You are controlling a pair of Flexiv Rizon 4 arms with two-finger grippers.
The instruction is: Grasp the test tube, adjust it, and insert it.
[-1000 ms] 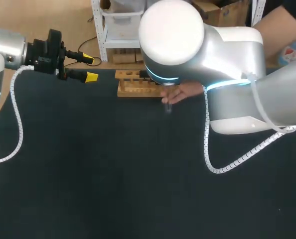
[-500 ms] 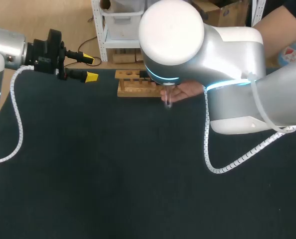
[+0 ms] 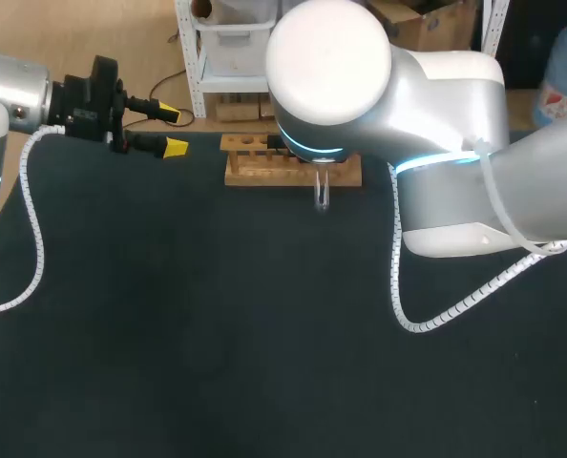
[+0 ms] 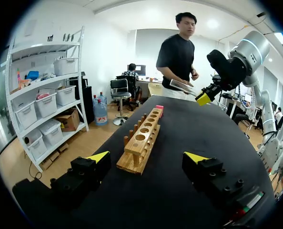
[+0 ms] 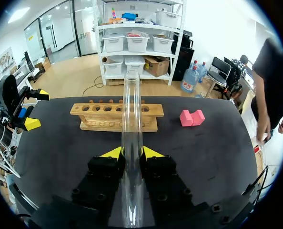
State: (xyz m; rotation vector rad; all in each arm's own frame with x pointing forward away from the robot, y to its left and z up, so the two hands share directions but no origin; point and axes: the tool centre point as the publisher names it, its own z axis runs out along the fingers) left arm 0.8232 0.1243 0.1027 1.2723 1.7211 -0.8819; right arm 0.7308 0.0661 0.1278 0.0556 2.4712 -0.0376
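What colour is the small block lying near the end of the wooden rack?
The block is pink, clearest in the right wrist view.

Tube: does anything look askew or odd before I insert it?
Nothing stands out. The tube sits straight between the right jaws and looks intact, and the rack stands level on the table.

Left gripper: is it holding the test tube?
No, the left gripper is open and empty; the right gripper is shut on the test tube.
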